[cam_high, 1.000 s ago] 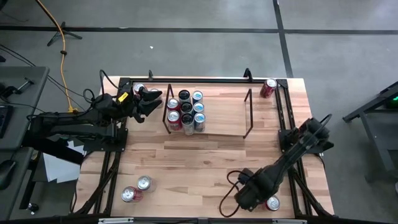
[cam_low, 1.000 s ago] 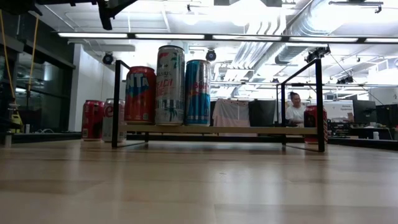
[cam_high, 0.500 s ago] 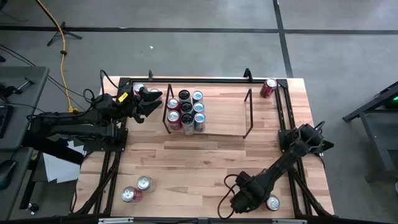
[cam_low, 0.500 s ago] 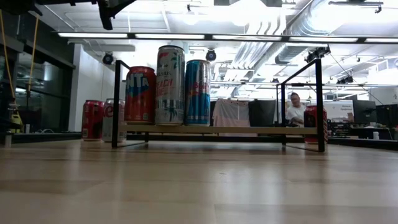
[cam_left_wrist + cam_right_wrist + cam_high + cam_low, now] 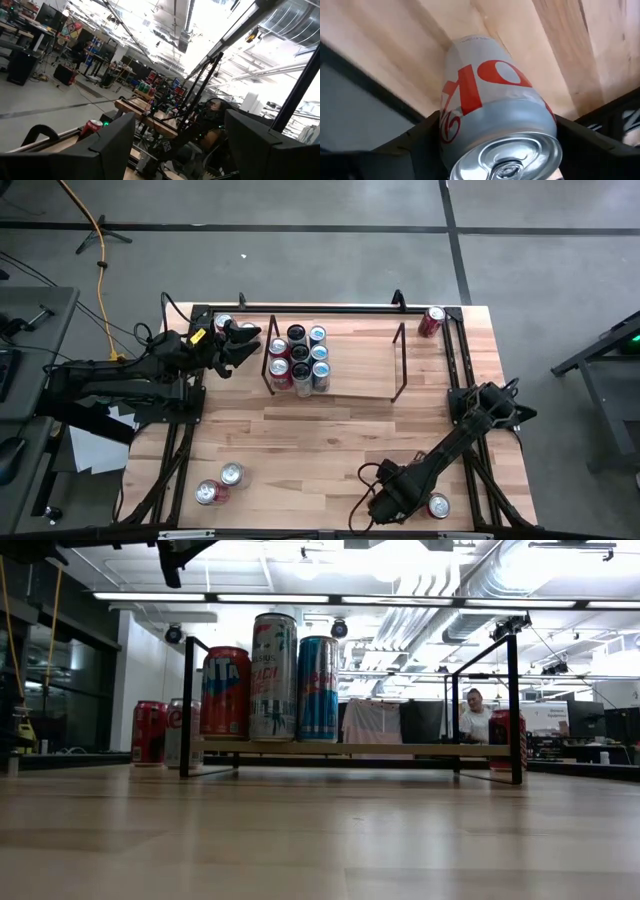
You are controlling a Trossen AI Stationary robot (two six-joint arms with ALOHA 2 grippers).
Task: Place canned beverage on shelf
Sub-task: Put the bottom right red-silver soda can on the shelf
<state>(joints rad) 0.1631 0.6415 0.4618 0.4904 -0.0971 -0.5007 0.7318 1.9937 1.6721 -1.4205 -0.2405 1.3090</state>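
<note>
A silver can with red lettering (image 5: 490, 100) stands upright on the wooden table at the near right corner (image 5: 438, 506). My right gripper (image 5: 493, 127) reaches down over it, one dark finger on each side of it. The shelf (image 5: 335, 360) of thin black rods stands at the table's far middle. Several cans (image 5: 300, 358) stand on its left end (image 5: 265, 680). My left gripper (image 5: 248, 340) hangs open in the air beside the shelf's left end, with nothing between its fingers (image 5: 115, 145). My right gripper has the can's upper side wall (image 5: 447, 125), just below the top rim, between its two fingers, one on each opposite side. The fingers come from above, slanting steeply down. The can stands upright with its bottom on the table.
Two cans (image 5: 218, 483) stand at the near left. One red can (image 5: 432, 321) stands at the far right corner, and more cans (image 5: 224, 323) stand at the far left behind my left gripper. Black rails (image 5: 455, 370) edge the table. A person (image 5: 472, 712) sits in the room beyond.
My right gripper has sunk toward the can at the near right corner. The can has stayed where it was.
</note>
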